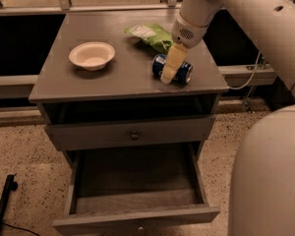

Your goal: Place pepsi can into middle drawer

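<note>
The pepsi can (185, 73) lies on its side on the grey cabinet top (103, 80), near the right front edge. My gripper (168, 72) hangs down from the white arm and is right on the can, covering its middle. The middle drawer (137, 173) is pulled out below, a deep box with a dark bare floor. It sits well below and in front of the can.
A white bowl (91, 55) stands on the left of the top. A green crinkled snack bag (152, 34) lies just behind the can. A partly open drawer with a round knob (133, 135) is above the open drawer. My white body fills the lower right (268, 181).
</note>
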Tool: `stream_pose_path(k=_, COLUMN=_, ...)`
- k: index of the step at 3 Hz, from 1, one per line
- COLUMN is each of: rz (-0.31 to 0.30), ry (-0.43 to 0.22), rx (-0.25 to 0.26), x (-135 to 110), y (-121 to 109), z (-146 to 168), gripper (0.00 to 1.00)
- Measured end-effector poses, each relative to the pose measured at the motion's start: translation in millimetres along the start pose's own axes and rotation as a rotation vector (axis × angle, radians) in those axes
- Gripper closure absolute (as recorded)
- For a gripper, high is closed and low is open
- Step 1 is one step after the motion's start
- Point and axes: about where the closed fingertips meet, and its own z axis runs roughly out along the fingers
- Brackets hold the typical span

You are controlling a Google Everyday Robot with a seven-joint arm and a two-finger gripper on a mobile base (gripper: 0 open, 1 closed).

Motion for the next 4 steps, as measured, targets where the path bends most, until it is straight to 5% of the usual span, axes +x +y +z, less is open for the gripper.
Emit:
stream_pose_path(k=1, rz=0.038, ry=0.052, rx=0.031, x=9, y=-9, z=23, gripper=0.41)
stream_pose_path(k=2, rz=0.045, ry=0.058, rx=0.054, x=14, y=-13, z=31, gripper=0.43)
stream_pose_path(k=3, rz=0.012, ry=-0.013, rx=0.061, x=16, y=-5, z=24, gripper=0.61)
stream_pose_path(k=4, rz=-0.083, ry=-0.199, rx=0.061, x=8, y=26, z=-3, gripper=0.85)
